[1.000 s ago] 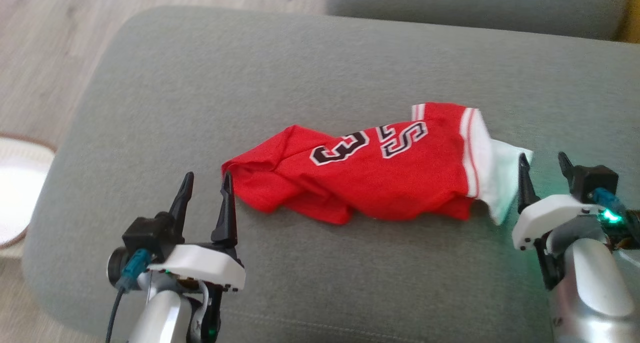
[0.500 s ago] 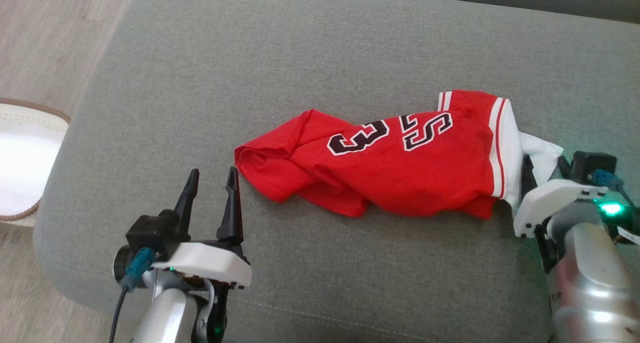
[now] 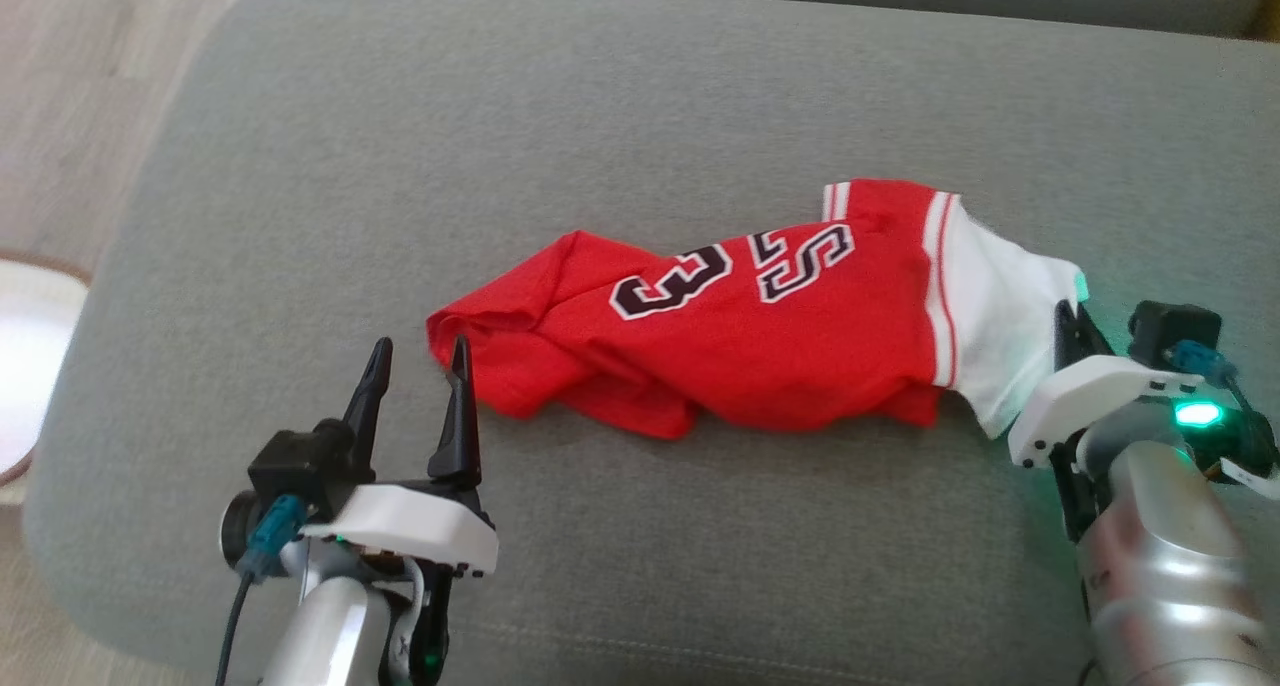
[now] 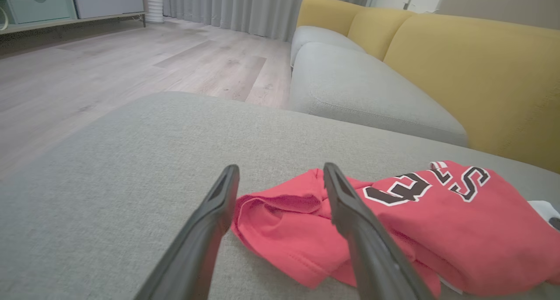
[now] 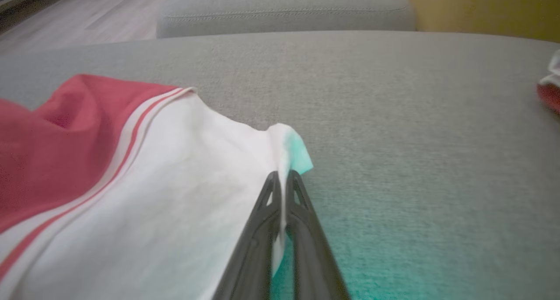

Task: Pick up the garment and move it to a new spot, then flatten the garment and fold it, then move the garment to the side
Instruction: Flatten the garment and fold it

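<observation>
Our right end effector [image 3: 1068, 318] has its two dark fingers pressed together on the white corner of the garment [image 3: 780, 356], and in the right wrist view a thin fold of white cloth stands pinched between them, just behind the tips [image 5: 282, 177]. A green light [image 3: 1192, 413] glows on that wrist and tints the cloth corner and the fabric beneath it. Our left end effector [image 3: 420, 351] is spread wide, holding nothing, with its inner finger just beside the red end of the garment; in the left wrist view the crumpled red edge shows between the two fingers [image 4: 280, 173], though we cannot tell whether either one touches it. The garment is a red jersey with black, white-edged numerals, a striped band and a white part at our right; it lies rumpled and stretched sideways across the middle of the grey cushion [image 3: 600, 116]. Beyond the cushion we see a second grey seat [image 4: 372, 90] with yellow back cushions [image 4: 459, 64], and pale wood floor [image 4: 109, 59] off to the left. A small red and white scrap [image 5: 552, 86] sits at the right edge of the right wrist view; we cannot tell what it is.
</observation>
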Controlling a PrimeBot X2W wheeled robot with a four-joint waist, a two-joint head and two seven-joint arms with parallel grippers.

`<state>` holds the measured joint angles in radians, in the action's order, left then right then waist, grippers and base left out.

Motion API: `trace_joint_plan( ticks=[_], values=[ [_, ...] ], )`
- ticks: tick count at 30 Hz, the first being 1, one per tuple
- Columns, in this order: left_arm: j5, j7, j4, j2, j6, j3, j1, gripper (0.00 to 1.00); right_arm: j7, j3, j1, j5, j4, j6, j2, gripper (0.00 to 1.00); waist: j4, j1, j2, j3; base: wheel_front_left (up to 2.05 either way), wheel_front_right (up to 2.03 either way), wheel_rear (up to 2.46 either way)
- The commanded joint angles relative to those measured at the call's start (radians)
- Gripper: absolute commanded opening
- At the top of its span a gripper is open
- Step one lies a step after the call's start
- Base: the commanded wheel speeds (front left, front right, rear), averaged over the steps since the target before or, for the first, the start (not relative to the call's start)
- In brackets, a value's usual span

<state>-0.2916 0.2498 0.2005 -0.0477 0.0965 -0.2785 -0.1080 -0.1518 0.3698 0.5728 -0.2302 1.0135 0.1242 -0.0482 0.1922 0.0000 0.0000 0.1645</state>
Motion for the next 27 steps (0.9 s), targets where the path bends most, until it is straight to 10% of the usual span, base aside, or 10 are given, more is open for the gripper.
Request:
trace_joint_plan(
  ticks=[1, 20, 25, 26, 27],
  values=[
    [0.008, 0.012, -0.024, -0.003, 0.000, 0.035, -0.030, 1.00, -0.028, -0.015, 0.030, 0.012, -0.031, 0.007, -0.002, 0.00, -0.023, 0.0000, 0.0000, -0.011, 0.00, 0.00, 0.00],
    [0.010, 0.012, 0.005, -0.003, -0.010, 0.034, 0.006, 1.00, -0.107, -0.018, -0.245, 0.167, -0.177, 0.007, -0.002, 0.01, -0.130, 0.0000, 0.0000, -0.050, 0.00, 0.00, 0.00],
    [0.011, 0.012, 0.009, -0.003, -0.012, 0.035, 0.011, 1.00, -0.109, -0.057, -0.279, 0.212, -0.191, 0.007, -0.002, 0.47, -0.136, 0.0000, 0.0000, -0.057, 0.00, 0.00, 0.00],
    [0.011, 0.012, 0.010, -0.003, -0.012, 0.035, 0.012, 1.00, -0.109, -0.064, -0.283, 0.219, -0.196, 0.007, -0.002, 0.89, -0.137, 0.0000, 0.0000, -0.058, 0.00, 0.00, 0.00],
    [0.012, 0.012, 0.011, -0.003, -0.012, 0.036, 0.013, 1.00, -0.109, -0.069, -0.287, 0.224, -0.207, 0.007, -0.002, 1.00, -0.137, 0.0000, 0.0000, -0.060, 0.00, 0.00, 0.00]
  ],
)
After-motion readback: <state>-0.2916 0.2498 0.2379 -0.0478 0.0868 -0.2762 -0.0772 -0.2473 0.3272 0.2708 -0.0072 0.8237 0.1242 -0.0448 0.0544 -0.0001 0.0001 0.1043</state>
